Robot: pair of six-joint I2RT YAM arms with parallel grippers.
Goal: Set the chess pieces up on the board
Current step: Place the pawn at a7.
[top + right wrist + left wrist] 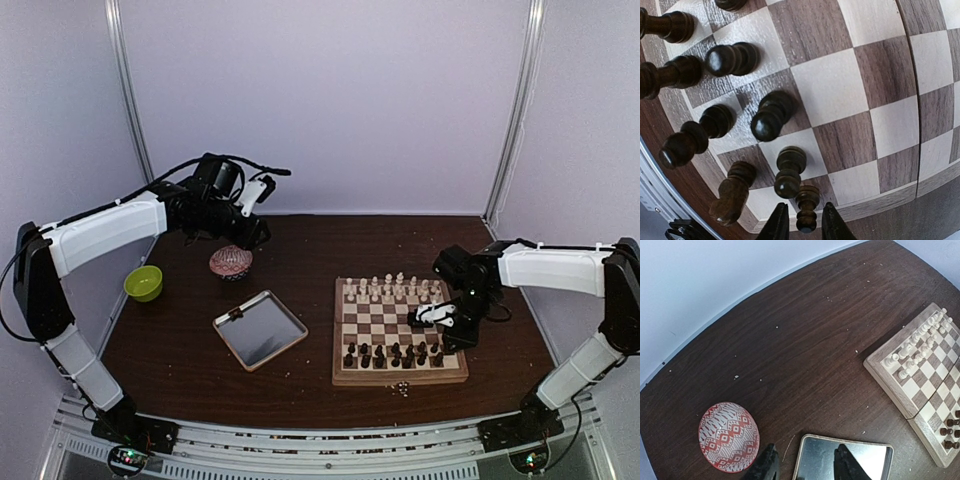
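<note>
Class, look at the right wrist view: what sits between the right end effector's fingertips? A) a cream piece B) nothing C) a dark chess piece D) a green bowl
C: a dark chess piece sits between the fingertips of the right end effector, near the rim of the board.

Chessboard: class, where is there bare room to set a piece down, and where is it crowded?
Free: the middle ranks between the cream pieces and the dark pieces; the table between patterned bowl and board. Crowded: the near right corner, around the right hand.
</note>
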